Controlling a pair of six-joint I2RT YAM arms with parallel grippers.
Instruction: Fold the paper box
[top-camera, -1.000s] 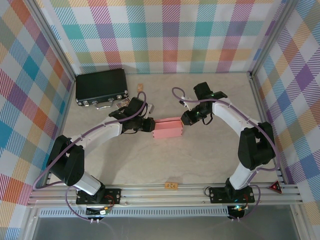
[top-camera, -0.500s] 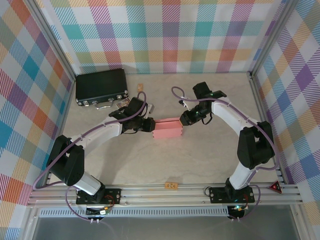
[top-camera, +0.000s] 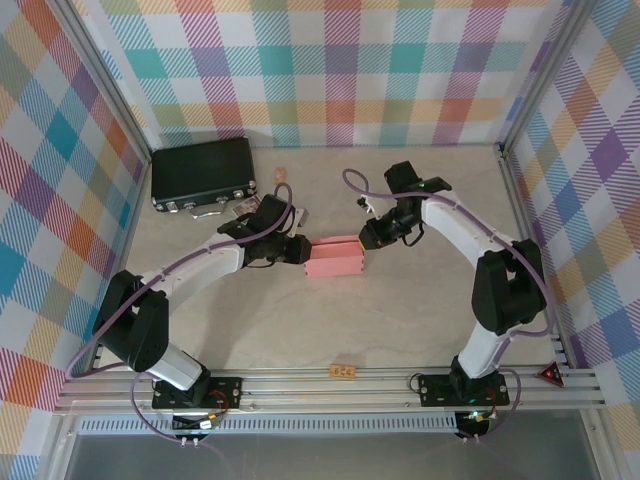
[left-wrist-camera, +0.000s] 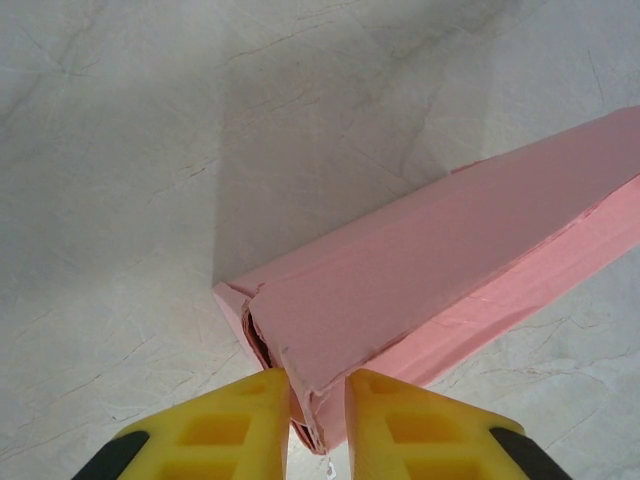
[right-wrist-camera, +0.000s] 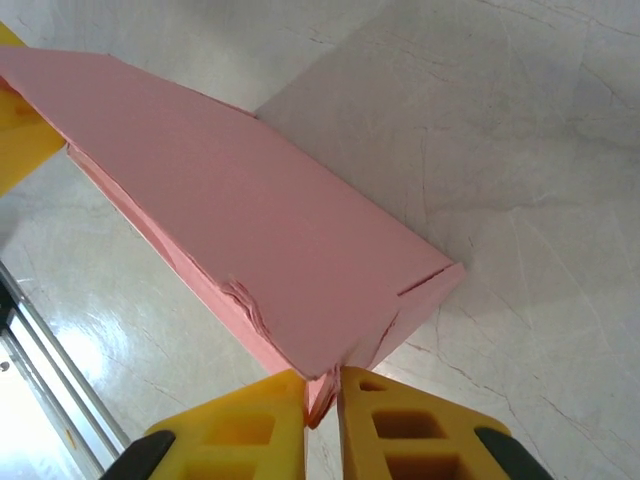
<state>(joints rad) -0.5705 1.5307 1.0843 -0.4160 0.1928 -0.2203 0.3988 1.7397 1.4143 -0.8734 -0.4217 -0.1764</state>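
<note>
**Paper box pinched at both ends**

The salmon-pink paper box (top-camera: 335, 258) lies lengthwise near the middle of the marbled table (top-camera: 400, 320), folded into a low rectangular form. Its lower edge looks slightly crumpled in the right wrist view, though the seams cannot be judged fully. The left gripper (left-wrist-camera: 317, 385) is closed on the box's left end, its yellow fingers (left-wrist-camera: 245, 425) nipping a corner of card. The right gripper (right-wrist-camera: 322, 388) likewise clamps the right end corner. A black latched case (top-camera: 203, 172) rests at the far left, well apart from the box.
</note>
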